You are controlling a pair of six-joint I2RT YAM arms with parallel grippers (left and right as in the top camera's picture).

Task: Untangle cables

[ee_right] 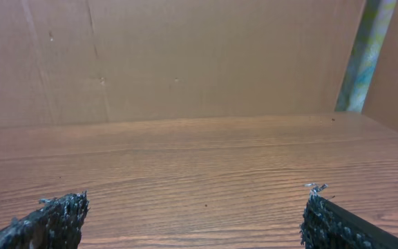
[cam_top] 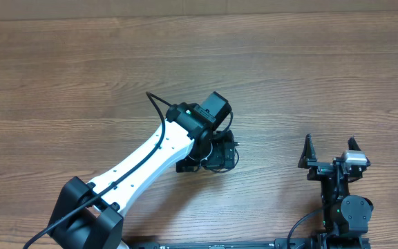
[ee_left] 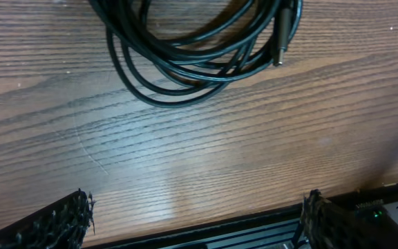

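Note:
The cables [ee_left: 185, 66] lie in a loose black coil on the wooden table, at the top of the left wrist view, with one silvery-tipped plug [ee_left: 280, 38] at the coil's right side. My left gripper [ee_left: 199, 218] hangs open above bare wood short of the coil, with nothing between its fingers [ee_left: 57, 221]. In the overhead view the left gripper [cam_top: 209, 158] points down at mid-table, and the arm hides the coil there. My right gripper [cam_top: 330, 149] stands open at the lower right, far from the cables, and is empty in its wrist view [ee_right: 195, 218].
A black rail [ee_left: 254, 228] runs along the table's near edge. The left arm's own thick black wire [cam_top: 157, 107] loops out beside its wrist. A cardboard wall [ee_right: 185, 55] closes off the table's far side.

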